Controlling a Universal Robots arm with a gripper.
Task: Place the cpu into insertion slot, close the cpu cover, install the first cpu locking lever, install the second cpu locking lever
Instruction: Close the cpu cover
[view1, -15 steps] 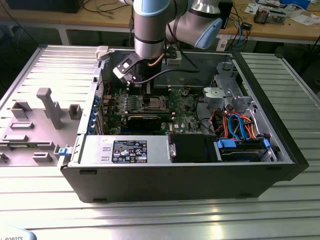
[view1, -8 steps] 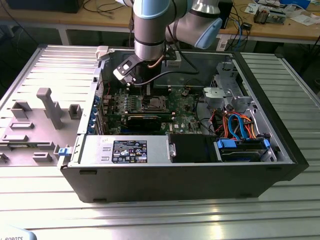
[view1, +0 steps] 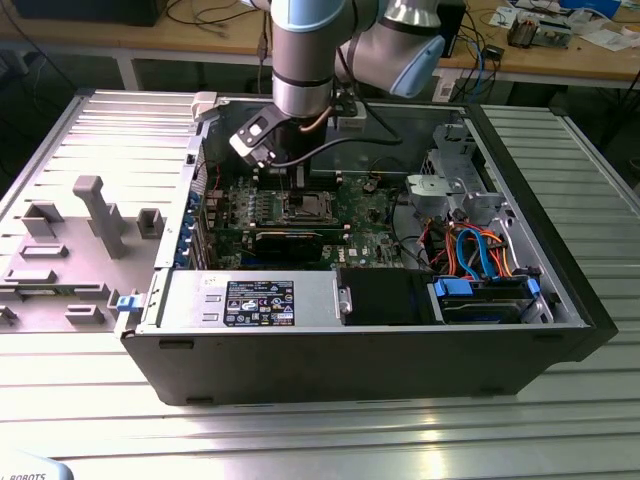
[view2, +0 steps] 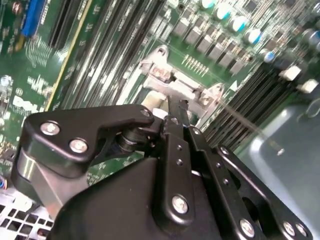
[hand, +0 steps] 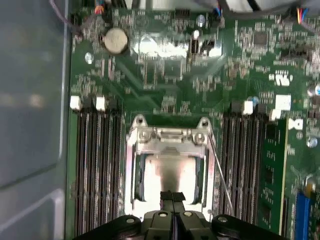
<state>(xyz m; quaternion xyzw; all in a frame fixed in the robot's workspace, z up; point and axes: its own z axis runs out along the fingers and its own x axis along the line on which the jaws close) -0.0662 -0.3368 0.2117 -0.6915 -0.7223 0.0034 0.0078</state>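
Observation:
In the first wrist view the silver cpu cover (hand: 167, 136) lies flat over the insertion slot (hand: 134, 175). The grey-tan cpu (hand: 167, 172) shows through the cover's window. My gripper (hand: 172, 196) is shut, its two fingertips pressed together over the near edge of the cover with nothing seen between them. A thin metal locking lever (hand: 220, 172) slants away from one side of the socket. In the second wrist view the gripper (view2: 176, 106) points at the socket's silver frame (view2: 165, 75). The exterior view has the gripper (view1: 298, 188) reaching down to the insertion slot (view1: 305, 207) inside the open computer case.
Long memory slots (hand: 97, 170) flank the socket, with a green memory stick (hand: 272, 170) to one side and a coin battery (hand: 115, 40) beyond. A long black card (view1: 290, 240), the power supply (view1: 250, 300) and a drive bay with cables (view1: 480, 260) crowd the case.

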